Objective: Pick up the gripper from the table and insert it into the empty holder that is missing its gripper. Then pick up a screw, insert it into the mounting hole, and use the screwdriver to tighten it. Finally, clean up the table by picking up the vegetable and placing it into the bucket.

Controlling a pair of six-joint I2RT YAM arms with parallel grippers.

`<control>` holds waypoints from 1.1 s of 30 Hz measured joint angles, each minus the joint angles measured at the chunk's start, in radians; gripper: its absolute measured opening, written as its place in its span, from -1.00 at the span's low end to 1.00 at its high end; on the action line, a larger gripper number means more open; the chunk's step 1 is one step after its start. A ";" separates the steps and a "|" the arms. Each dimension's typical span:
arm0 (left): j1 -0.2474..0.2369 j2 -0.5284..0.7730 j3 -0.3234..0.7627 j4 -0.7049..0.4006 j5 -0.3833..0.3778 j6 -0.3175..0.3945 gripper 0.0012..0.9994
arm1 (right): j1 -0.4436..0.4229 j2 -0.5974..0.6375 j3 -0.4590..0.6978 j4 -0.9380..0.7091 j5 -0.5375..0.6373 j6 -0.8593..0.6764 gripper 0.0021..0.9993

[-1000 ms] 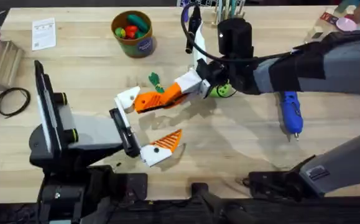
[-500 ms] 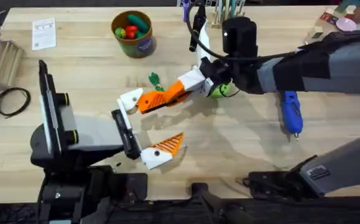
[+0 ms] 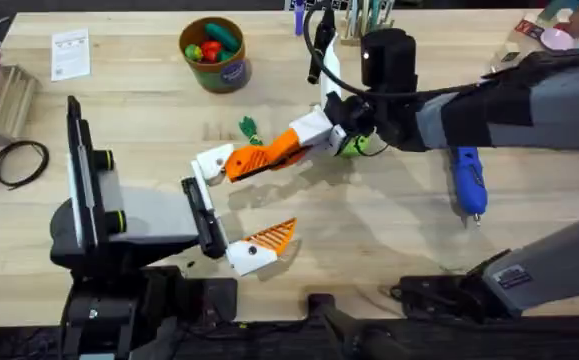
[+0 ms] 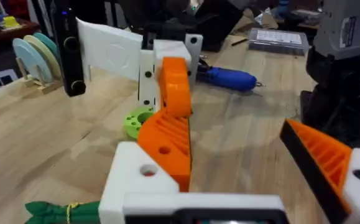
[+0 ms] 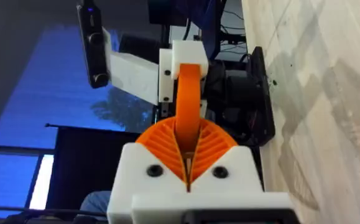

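overhead: the right gripper (image 3: 314,135) reaches across the table centre, pads closed on the orange gripper (image 3: 264,155), whose far end touches the white holder (image 3: 209,160) of the left gripper (image 3: 231,208), jaws spread wide; the vegetable (image 3: 250,130) lies just beside, the bucket (image 3: 213,52) farther back, the screwdriver (image 3: 467,180) to the right. left wrist: the orange gripper (image 4: 170,124) sits against the holder (image 4: 136,180). right wrist: its pads (image 5: 211,146) pinch the orange gripper (image 5: 189,99).
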 joint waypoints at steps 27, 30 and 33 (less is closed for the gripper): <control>-0.006 0.000 -0.001 -0.002 0.026 0.001 0.97 | 0.005 -0.064 -0.083 0.002 0.000 -0.023 -0.99; -0.006 0.000 -0.001 -0.002 0.026 0.000 0.97 | 0.019 -0.064 -0.083 0.002 0.000 -0.028 -0.99; -0.006 0.000 -0.001 -0.002 0.026 0.000 0.97 | 0.025 -0.064 -0.083 0.002 0.000 -0.031 -0.99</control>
